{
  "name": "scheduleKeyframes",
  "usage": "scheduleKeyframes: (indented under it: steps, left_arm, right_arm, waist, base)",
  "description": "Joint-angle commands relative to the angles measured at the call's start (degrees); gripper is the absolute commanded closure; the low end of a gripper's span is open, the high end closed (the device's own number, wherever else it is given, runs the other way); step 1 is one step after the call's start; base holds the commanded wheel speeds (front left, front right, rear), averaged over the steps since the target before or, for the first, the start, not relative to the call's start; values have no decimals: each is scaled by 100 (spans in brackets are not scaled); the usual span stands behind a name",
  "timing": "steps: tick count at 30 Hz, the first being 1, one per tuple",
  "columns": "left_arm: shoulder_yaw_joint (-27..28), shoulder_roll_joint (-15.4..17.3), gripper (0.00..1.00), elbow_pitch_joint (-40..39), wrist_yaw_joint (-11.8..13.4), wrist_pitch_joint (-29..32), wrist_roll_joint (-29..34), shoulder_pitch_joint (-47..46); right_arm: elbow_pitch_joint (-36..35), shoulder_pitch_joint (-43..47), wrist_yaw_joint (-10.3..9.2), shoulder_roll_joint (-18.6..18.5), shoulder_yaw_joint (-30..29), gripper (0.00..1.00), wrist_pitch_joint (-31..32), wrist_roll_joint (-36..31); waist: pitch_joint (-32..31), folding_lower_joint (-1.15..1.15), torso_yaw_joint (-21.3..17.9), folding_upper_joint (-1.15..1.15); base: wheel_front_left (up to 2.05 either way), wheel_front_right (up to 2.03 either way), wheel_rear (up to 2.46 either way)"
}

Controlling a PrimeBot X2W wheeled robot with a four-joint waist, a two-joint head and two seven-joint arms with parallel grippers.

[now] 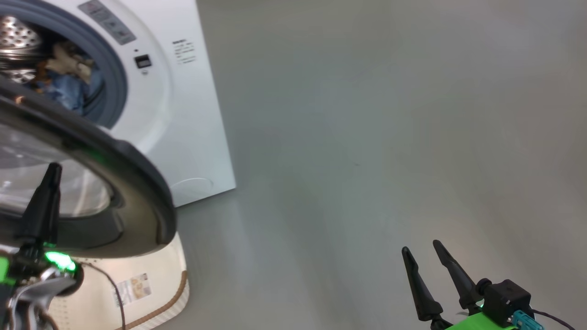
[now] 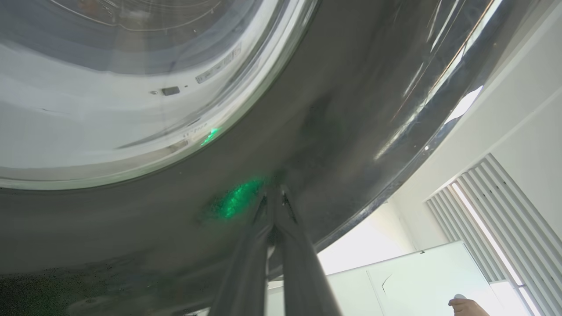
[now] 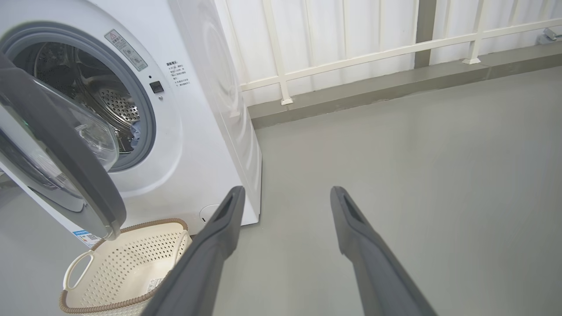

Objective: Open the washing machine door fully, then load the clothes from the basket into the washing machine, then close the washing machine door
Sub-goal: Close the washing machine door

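Clothes [image 1: 69,87] lie inside the steel drum of the washing machine [image 1: 192,114]: light-blue fabric with a cream piece on top of it, seen through the grey rubber ring in the head view. From the right wrist view only a small patch of the blue shows at the drum's lower edge. The washing machine door [image 1: 137,183] stands swung out from the opening, its wide glossy black rim and bulging glass crossing the lower left of the head view and hanging above the basket [image 1: 174,275]. The basket sits on the grey floor [image 1: 367,137] just in front of the machine's lower corner, and its perforated bottom with the label sticker [image 3: 153,285] lies bare in the right wrist view. The left pincer [image 1: 52,172] is narrow, its two dark fingers pressed together with nothing between them; in the left wrist view the tips meet the black rim of the door, beside a green glint on the gloss. The right pincer [image 1: 421,247] is wide and holds nothing, hanging over bare floor well apart from the machine, fingers pointing toward a white railing [image 3: 351,57]. A person's hand [image 2: 467,306] shows at the bottom edge of the left wrist view.
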Motion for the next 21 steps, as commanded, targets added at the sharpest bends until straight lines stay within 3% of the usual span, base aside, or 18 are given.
scheduleKeyframes:
  steps: [1, 10, 21]
  left_arm:
    - [201, 135, 100, -199, -59, -31, 19, 68]
    - [318, 128, 100, -397, -60, -334, -75, 760]
    - [-10, 126, 100, -931, -60, -916, 49, 1492]
  right_arm:
    - [-130, -84, 16, -15, 98, 0, -28, 93]
    - [5, -114, 16, -15, -1, 0, -28, 124]
    - [153, -137, 16, -15, -131, 0, -28, 79]
  waist:
    - [-70, 0, 126, 0]
    - [-291, 0, 550, 0]
    - [-492, 0, 1158, 0]
  base:
    - [0, 0, 0]
    - [0, 0, 0]
    - [0, 0, 0]
